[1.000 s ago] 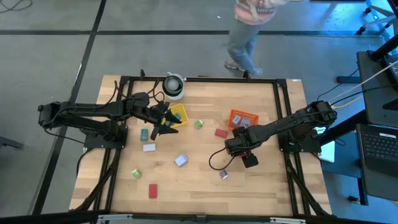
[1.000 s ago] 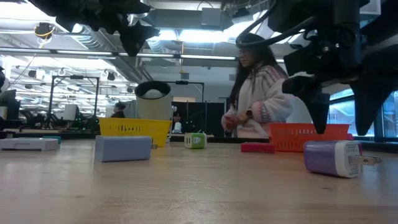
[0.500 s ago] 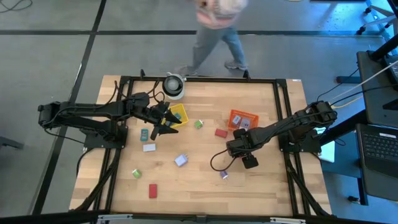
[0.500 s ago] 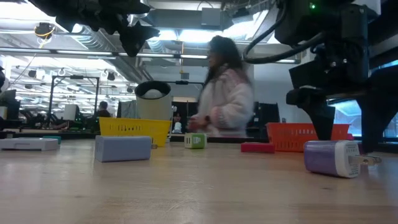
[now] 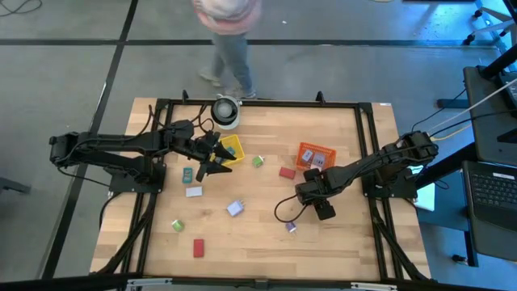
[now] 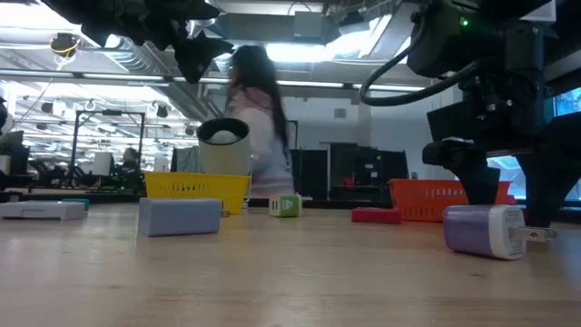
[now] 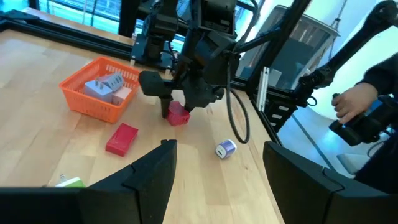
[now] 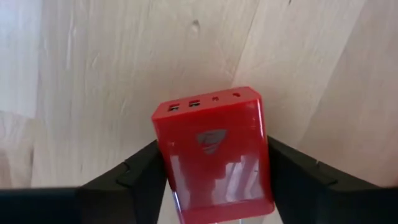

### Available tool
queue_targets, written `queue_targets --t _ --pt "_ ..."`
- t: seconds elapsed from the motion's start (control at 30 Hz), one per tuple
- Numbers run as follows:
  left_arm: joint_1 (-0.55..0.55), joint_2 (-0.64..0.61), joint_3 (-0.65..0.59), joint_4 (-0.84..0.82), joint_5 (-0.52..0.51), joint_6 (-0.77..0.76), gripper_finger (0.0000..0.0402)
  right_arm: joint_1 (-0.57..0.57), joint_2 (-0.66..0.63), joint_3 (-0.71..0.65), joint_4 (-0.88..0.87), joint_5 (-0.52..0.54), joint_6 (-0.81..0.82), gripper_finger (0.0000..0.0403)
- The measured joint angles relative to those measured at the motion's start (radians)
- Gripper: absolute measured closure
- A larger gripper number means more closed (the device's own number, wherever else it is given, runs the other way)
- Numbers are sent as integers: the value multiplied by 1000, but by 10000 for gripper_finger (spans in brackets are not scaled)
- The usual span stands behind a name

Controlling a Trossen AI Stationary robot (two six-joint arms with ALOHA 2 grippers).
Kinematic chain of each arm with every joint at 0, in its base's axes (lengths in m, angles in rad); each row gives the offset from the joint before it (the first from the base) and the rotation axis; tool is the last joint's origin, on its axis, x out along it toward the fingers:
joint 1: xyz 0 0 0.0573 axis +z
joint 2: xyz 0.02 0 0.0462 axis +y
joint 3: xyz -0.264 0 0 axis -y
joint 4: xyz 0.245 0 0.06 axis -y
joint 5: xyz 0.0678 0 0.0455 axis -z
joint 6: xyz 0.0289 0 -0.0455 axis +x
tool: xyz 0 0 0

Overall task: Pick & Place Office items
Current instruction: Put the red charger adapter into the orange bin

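Right gripper (image 8: 211, 180) is closing in – fingers now around the red charger block (image 8: 213, 152) on the table, about to grip; left gripper (image 7: 214, 168) stays spread, idle.

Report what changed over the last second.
The right gripper came down and began closing on the red block. The person beyond the table walked toward the left side. The left gripper stayed open by the yellow basket; the lavender plug stayed put.
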Motion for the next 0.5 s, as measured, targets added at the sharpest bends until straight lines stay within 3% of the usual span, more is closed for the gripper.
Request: queue_targets --t 0.13,0.5 --pt "0 0 0 0 -68 -8 167 0 -1 0 -3 -11 1 186" --pt "0 0 0 12 -70 -11 167 -26 2 58 -27 -42 73 187"
